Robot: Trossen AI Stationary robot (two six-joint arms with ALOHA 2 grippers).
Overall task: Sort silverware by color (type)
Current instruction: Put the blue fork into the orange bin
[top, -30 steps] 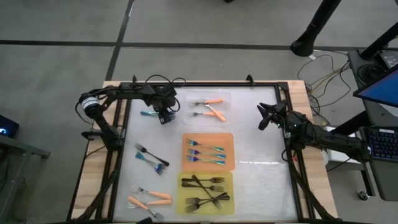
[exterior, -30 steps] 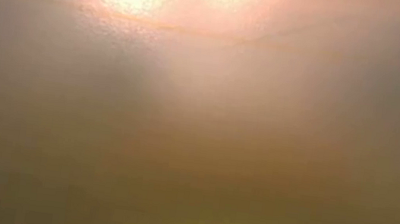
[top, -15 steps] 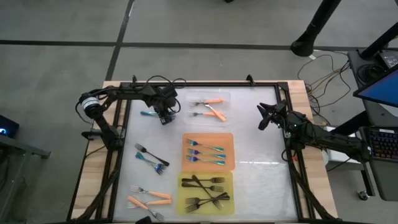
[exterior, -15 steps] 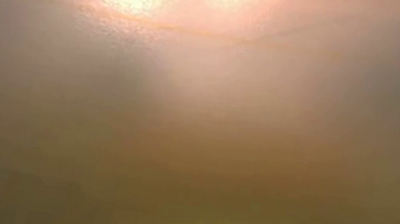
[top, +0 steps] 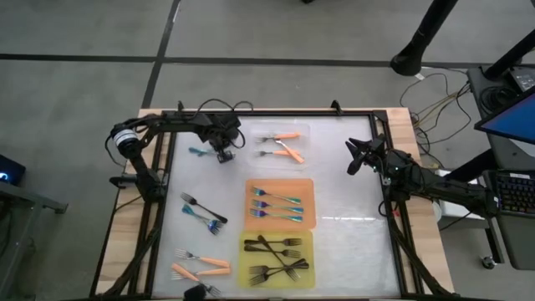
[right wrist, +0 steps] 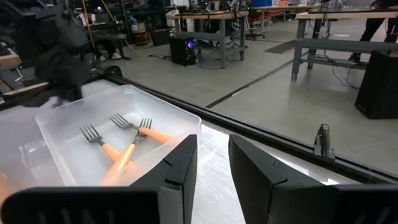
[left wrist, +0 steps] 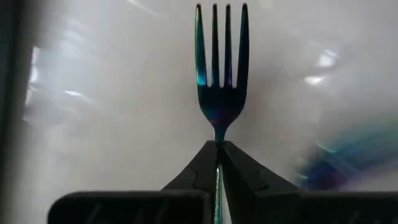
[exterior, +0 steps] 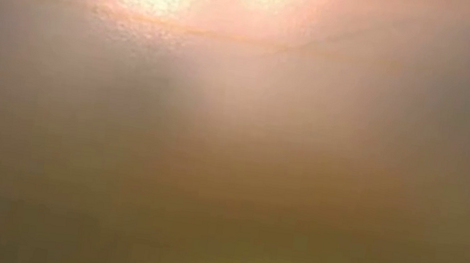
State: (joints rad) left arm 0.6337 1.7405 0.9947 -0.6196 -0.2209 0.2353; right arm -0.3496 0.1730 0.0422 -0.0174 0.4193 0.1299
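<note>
A teal-handled fork (left wrist: 221, 93) is at the table's far left, its handle (top: 199, 152) showing beside my left gripper (top: 223, 154), which is shut on it. The clear tray (top: 301, 132) holds orange-handled forks, the orange tray (top: 308, 186) teal ones, the yellow tray (top: 247, 279) black ones. Loose black and teal forks (top: 203, 213) and orange ones (top: 201, 266) lie on the table at the left. My right gripper (top: 353, 159) waits open at the far right, holding nothing. The low view shows only haze. My left gripper pinches the teal fork at its neck (left wrist: 219, 138), just behind the tines, between its two fingertips (left wrist: 239, 163). The fingers come steeply from above and lie across the fork. The tines stick out past the fingertips. Whether the fork is clear of the table, I cannot tell.
The three trays stand in a column down the table's middle. A black frame (top: 276, 113) runs around the table's edges. The right half of the table (top: 351, 234) holds no objects. Cables (top: 435, 92) lie on the floor beyond the far right corner.
My left gripper has shut on the teal fork and tipped slightly, staying at the same spot. The fork's handle lies where it did before.
</note>
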